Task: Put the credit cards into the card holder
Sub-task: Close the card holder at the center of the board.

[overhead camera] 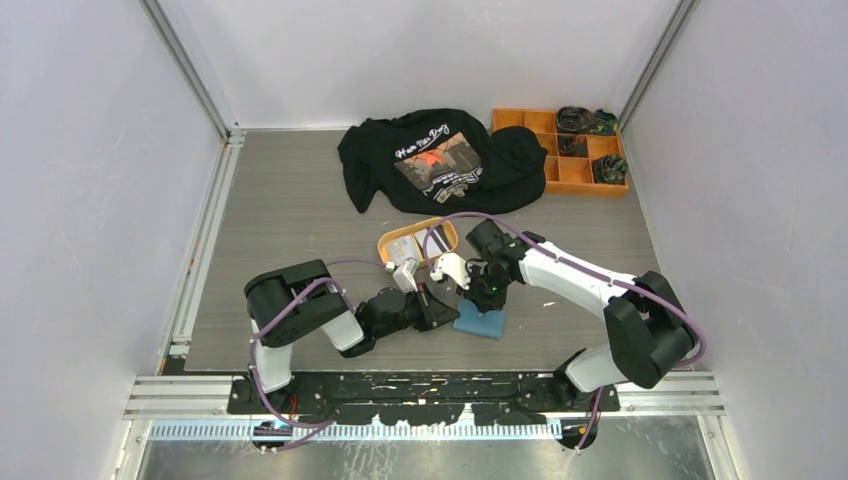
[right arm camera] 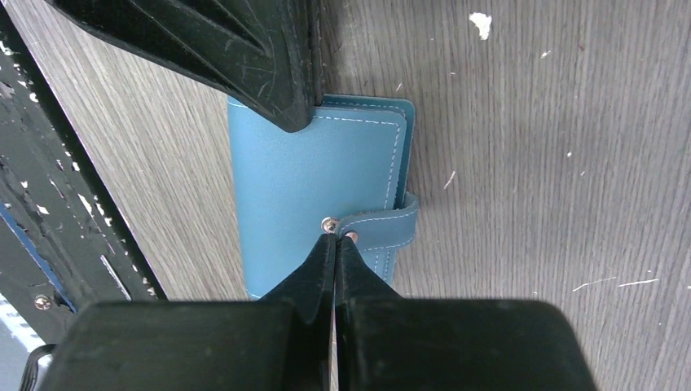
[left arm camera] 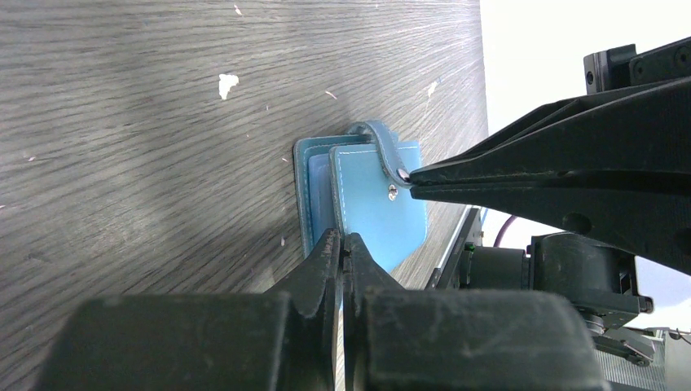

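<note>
Left gripper (left arm camera: 343,243): fingers together, pressing edge of card holder (right arm camera: 301,171), seemingly steadying it on worktop (left arm camera: 163,163).
Right gripper (right arm camera: 336,241): fingers together at snap tab (right arm camera: 387,228), probably to open it.

The flat teal-blue stitched card holder (right arm camera: 301,187) lies closed on the grey wood-grain tabletop (right arm camera: 530,204), white stitching running round its edge. From the bottom of the view, the right gripper (right arm camera: 335,240) has its black fingers pressed together, tips right on the end of the teal snap tab (right arm camera: 383,228) that wraps around the holder's right edge. A small metal stud (right arm camera: 329,224) sits just beside those tips. From the top left, the left gripper (right arm camera: 305,114) has its scuffed black fingers closed too, tips on the holder's upper edge. There's a white fleck (right arm camera: 481,23) on the wood well above, and a chipped black rail (right arm camera: 49,228) on the left.
</note>
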### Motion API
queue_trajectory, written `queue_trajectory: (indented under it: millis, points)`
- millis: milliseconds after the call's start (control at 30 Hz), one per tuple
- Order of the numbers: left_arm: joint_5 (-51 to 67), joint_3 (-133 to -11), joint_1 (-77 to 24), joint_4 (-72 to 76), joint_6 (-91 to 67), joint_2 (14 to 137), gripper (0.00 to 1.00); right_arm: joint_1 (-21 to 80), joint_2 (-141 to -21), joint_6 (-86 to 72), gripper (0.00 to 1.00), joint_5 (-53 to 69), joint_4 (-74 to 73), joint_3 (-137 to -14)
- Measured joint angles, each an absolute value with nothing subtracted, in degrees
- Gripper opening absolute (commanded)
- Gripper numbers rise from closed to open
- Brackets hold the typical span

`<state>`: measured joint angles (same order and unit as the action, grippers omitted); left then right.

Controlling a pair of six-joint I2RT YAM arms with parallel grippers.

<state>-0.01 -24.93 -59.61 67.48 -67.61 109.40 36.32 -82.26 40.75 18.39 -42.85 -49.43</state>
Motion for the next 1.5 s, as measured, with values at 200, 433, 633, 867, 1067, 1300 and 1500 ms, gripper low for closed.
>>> queue_trajectory:
  millis: [200, 433, 633, 867, 1067, 1300, 1500]
  points:
    - [-0.03, -24.93, -59.61, 67.48, -67.61, 109.40, 0.00, 36.64, -82.26, 40.14, 0.01, 19.27, -42.89, -49.54]
    - [-0.05, -24.93, -59.64, 67.48, -67.61, 109.40, 0.00, 36.67, -82.26, 40.18, 0.01, 19.81, -43.18, -49.56]
    - [-0.21, -24.93, -59.70, 67.48, -67.61, 109.40, 0.00, 36.82, -82.30, 40.40, 0.01, 19.79, -43.68, -49.58]
    - [-0.40, -24.93, -59.88, 67.48, -67.59, 109.40, 0.00, 37.30, -82.89, 40.38, 0.01, 19.55, -43.81, -49.67]
    - [-0.43, -24.93, -59.88, 67.48, -67.59, 109.40, 0.00, 38.30, -83.42, 40.14, 0.01, 18.61, -43.44, -49.74]
    - [-0.43, -24.93, -59.88, 67.48, -67.59, 109.40, 0.00, 38.52, -83.42, 40.14, 0.01, 18.31, -43.42, -49.74]
    - [-0.45, -24.91, -59.90, 67.48, -67.59, 109.40, 0.00, 38.52, -83.46, 40.32, 0.01, 18.33, -43.55, -49.74]
